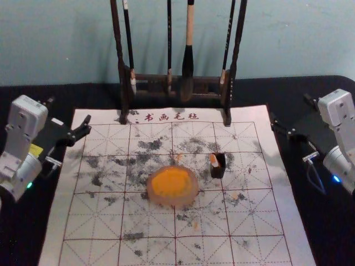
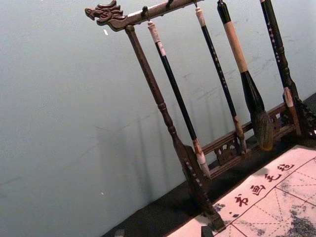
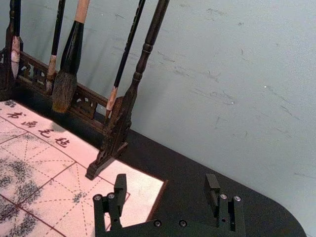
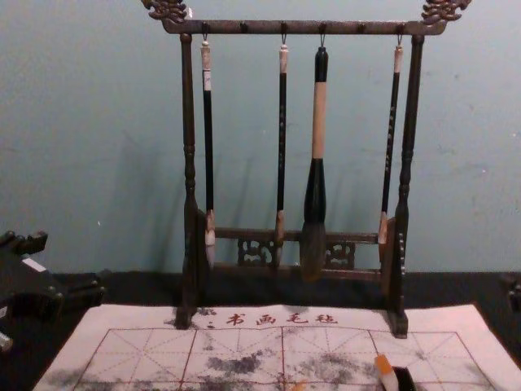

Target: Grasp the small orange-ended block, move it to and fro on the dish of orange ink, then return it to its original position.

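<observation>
so, the right gripper (image 3: 166, 185) waits past the sheet's (image 1: 272, 244) right edge, its fingers spread well apart with nothing between them. the left gripper (image 1: 70, 111) hangs off the other edge, fingers also parted and bare. inward of the right hand and nearer the body sits the block (image 4: 388, 379), pale with an orange end up, tilted in or against a small black holder (image 1: 219, 170); i can't tell which. farther inward from that hand, just beside the holder, is the dish (image 1: 192, 195) of orange ink.

the step now, i'd judge, is the first reach, likely with the right hand as the closer one. the block looks light and fairly stiff, its inked end perhaps slick, so it's best pinched on the pale body, below the orange. too hard a squeeze or a sideways nudge could twist it or drag the holder along; a straight lift should free it.
</observation>
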You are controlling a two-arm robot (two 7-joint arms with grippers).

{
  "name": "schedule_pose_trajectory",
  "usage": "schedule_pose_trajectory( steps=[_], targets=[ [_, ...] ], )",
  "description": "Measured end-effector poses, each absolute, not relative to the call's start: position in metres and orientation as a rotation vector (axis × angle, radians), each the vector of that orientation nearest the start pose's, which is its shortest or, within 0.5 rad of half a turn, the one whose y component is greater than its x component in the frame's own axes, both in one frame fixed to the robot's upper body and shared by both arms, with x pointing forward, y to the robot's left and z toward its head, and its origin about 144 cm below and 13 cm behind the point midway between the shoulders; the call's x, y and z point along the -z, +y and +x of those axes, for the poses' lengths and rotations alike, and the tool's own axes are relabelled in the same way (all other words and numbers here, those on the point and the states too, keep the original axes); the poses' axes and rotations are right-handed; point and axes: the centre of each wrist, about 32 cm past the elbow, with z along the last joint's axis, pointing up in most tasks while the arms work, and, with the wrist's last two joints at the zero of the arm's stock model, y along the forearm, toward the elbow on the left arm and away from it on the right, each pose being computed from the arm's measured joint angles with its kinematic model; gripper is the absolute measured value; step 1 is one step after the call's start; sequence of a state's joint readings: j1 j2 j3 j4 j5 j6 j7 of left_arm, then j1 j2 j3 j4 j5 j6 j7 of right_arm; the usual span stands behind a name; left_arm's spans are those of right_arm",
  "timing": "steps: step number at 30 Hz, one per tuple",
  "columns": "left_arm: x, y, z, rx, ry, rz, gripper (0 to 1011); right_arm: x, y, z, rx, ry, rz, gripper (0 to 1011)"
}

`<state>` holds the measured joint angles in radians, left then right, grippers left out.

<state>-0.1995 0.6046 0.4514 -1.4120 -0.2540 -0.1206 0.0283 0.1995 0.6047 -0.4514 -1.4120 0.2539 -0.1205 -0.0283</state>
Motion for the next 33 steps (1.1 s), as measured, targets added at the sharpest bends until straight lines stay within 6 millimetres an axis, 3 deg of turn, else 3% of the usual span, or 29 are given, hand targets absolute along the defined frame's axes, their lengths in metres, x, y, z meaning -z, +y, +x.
schedule_pose_trajectory(
  steps=[33],
  targets=[
    [-1.1398,0.3096,0.4886,-1.248,-0.285,0.304,1001,-1.1397,-0.3097,0.4886,1.248,-0.285,-0.305,1000]
  ],
)
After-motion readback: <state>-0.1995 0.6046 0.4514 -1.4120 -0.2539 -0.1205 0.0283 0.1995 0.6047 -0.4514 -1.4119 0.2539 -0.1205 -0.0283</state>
